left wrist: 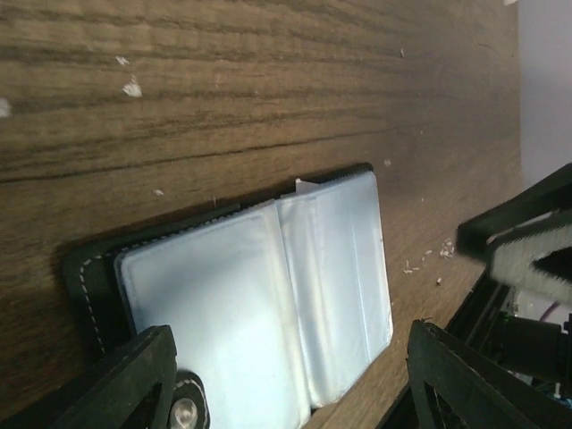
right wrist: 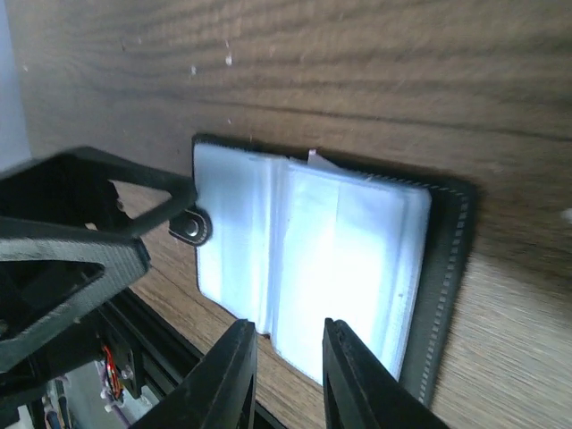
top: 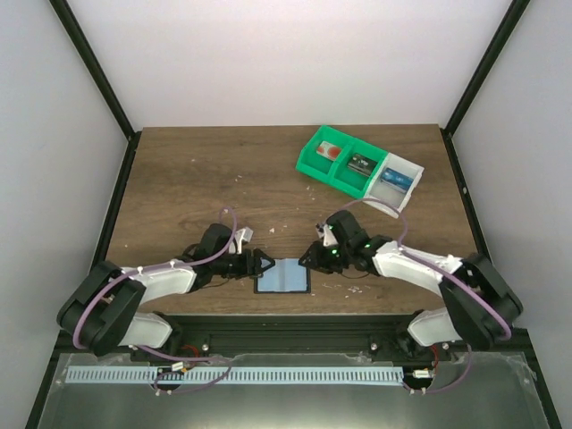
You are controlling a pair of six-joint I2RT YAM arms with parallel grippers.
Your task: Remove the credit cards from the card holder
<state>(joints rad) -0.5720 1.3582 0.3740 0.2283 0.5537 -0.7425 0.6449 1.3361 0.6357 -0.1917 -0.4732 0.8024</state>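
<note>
Top view: black-edged bifold card holder [top: 282, 275] with pale blue-grey sleeves, open flat on brown wooden table [top: 197, 179] between left gripper [top: 259, 265] and right gripper [top: 313, 256]. Left wrist view: jaws wide apart astride its tab end, empty. Right wrist view: jaws narrowly apart at sleeve edge, clamping nothing; extraction seemingly just starting, next calling for a pinch on a card with holder pinned.

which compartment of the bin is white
The right-end compartment, holding a bluish card; the left compartment and middle compartment are green.
</note>
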